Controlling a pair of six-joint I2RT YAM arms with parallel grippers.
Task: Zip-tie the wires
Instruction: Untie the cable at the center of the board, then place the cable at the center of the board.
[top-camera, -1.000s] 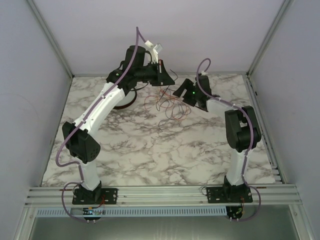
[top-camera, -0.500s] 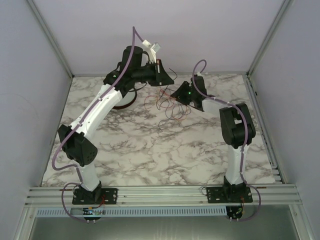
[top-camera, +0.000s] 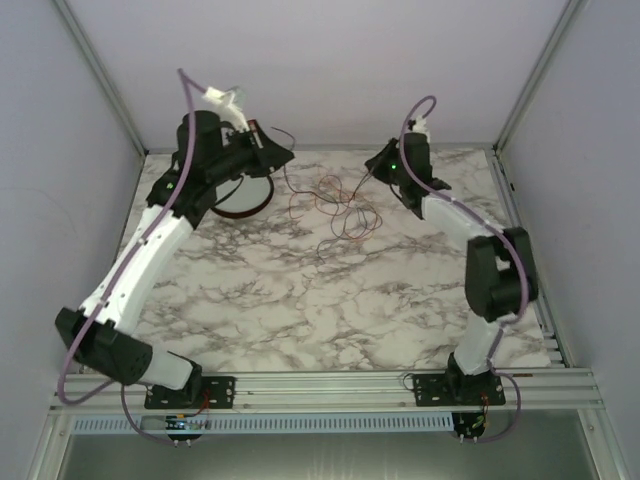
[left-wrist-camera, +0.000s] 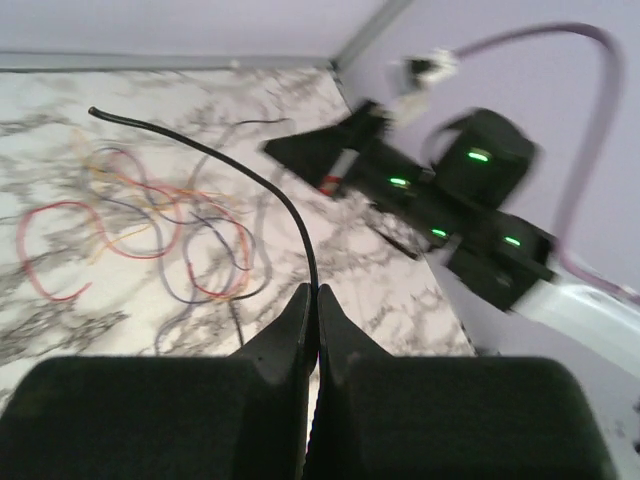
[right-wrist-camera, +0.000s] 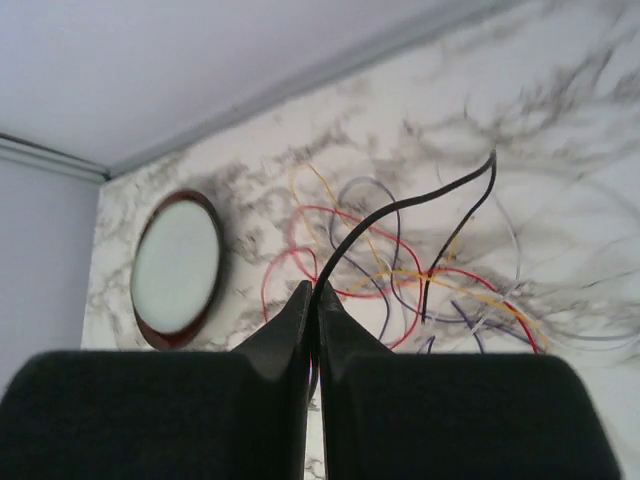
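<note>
Both arms have swung apart since a second ago: the left arm now reaches out flat toward the far left corner, the right arm stretches to the far right, and the right gripper, open then, has snapped shut. Its jaws are pressed together on a black strand that curves up and away from the fingertips. The left gripper is likewise closed to a sliver, pinching a dark strand that arcs off to the left in its wrist view; whether the two hold the same strand cannot be told.

The wires, red and dark loops, lie tangled on the marble table at the far side, between the two grippers and more spread out than before.

A round dark-rimmed dish sits flat on the table left of the tangle, partly under the left arm in the top view. Its pale inside faces up, and the loops lie outside it, near its right rim.
</note>
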